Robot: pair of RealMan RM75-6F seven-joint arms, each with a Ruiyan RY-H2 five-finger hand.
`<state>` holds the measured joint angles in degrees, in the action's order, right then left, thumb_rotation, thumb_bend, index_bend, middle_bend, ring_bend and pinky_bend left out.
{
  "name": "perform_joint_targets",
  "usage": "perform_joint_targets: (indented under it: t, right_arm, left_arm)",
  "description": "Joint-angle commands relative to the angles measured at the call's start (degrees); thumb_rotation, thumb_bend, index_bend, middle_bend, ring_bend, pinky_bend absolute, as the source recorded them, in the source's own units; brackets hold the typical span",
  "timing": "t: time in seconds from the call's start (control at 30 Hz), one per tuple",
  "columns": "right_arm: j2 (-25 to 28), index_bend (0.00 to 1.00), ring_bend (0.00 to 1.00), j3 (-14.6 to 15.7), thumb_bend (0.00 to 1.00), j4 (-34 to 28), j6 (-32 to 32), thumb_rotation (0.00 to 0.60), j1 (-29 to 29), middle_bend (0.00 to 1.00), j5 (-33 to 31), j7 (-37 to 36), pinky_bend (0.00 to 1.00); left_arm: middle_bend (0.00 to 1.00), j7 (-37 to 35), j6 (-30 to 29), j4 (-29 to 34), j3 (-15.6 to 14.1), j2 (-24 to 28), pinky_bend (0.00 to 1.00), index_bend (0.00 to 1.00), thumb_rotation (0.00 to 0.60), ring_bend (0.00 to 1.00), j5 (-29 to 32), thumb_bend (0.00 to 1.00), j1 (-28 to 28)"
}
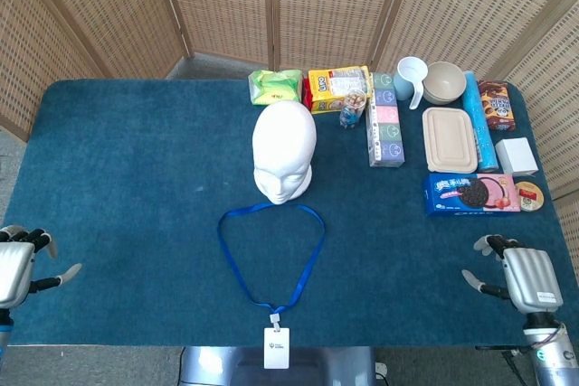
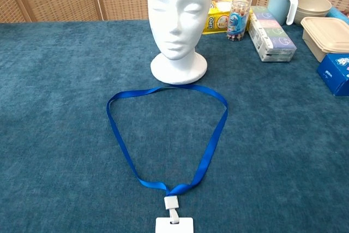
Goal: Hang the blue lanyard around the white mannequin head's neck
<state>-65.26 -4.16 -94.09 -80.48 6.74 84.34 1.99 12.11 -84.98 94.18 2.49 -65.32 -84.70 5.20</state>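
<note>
**A:** Blue lanyard (image 1: 270,253) — where does it sit from up top?

**B:** In the head view it lies flat in a loop on the table (image 1: 127,178), about midway between my two hands and a little farther out than both. Its white badge (image 1: 276,348) hangs over the near edge. The white mannequin head (image 1: 283,150) stands upright just beyond the loop's far end. My left hand (image 1: 18,264) is at the near left corner, fingers apart, holding nothing. My right hand (image 1: 517,275) is at the near right corner, fingers also apart and empty. Beyond my right hand are a cookie box (image 1: 471,193), a lidded container (image 1: 450,139) and a bowl (image 1: 443,81).

**A:** And from the chest?

**B:** Neither hand shows there. The lanyard's far end reaches the mannequin's round base; whether it touches, I cannot tell. Nothing hangs on the neck
</note>
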Motion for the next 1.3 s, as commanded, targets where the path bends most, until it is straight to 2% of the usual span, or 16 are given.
perform_joint_targets:
  t: [0.03, 0.27, 0.3, 0.57, 0.87, 0.97, 1.13, 1.3]
  right_arm:
    - [-0.83, 0.42, 0.53, -0.89, 0.26, 0.45, 1.17, 0.447, 1.47, 0.49, -0.06, 0.27, 0.6]
    - [-3.63, 0.42, 0.54, -3.14, 0.26, -0.53, 6.09, 0.447, 6.3, 0.49, -1.48, 3.65, 0.6]
    - [-5.12, 0.42, 0.54, -3.51, 0.26, -0.99, 8.51, 0.447, 8.32, 0.49, -1.42, 4.18, 0.6]
    - [-10.19, 0.42, 0.7, -5.36, 0.26, -0.42, 13.21, 0.451, 13.2, 0.53, -4.21, 7.62, 0.72]
    - [-15.11, 0.42, 0.88, -7.35, 0.26, -1.14, 15.59, 0.451, 17.64, 0.66, -8.59, 16.46, 0.91]
    - [-16.43, 0.42, 0.97, -7.79, 0.26, -1.62, 15.94, 0.451, 18.64, 0.75, -10.58, 19.31, 0.98]
    - [-20.1, 0.43, 1.0, -8.56, 0.26, -2.39, 16.73, 0.448, 20.93, 0.86, -15.82, 25.18, 1.0]
    - [-23.11, 0.44, 1.0, -9.27, 0.26, -2.8, 16.64, 0.451, 23.15, 0.91, -21.16, 30.9, 1.0]
  left_arm:
    - [0.53, 0.01, 0.88, -0.12, 0.39, 0.02, 0.28, 0.63, 0.383, 0.53, -0.02, 0.12, 0.83]
    - [0.53, 0.47, 2.96, -0.14, 1.83, 0.35, 0.28, 0.63, 0.381, 0.53, 0.92, 0.12, 2.92]
    - [0.53, 0.89, 3.39, -0.11, 2.37, 0.45, 0.28, 0.63, 0.381, 0.53, 0.97, 0.12, 3.63]
    - [0.53, 1.35, 5.82, 0.0, 3.63, 0.44, 0.28, 0.63, 0.384, 0.53, 2.92, 0.12, 5.64]
    - [0.53, 1.41, 8.05, -1.07, 4.38, -0.13, 0.28, 0.63, 0.38, 0.53, 4.12, 0.12, 7.7]
    - [0.53, 1.33, 8.39, -1.29, 4.57, -0.29, 0.28, 0.63, 0.381, 0.53, 4.3, 0.12, 8.19]
    - [0.53, 1.25, 9.26, -1.66, 4.63, -0.37, 0.28, 0.63, 0.384, 0.53, 4.43, 0.12, 9.15]
    - [0.53, 1.39, 9.75, -1.84, 4.59, -0.42, 0.28, 0.63, 0.382, 0.53, 4.53, 0.12, 9.83]
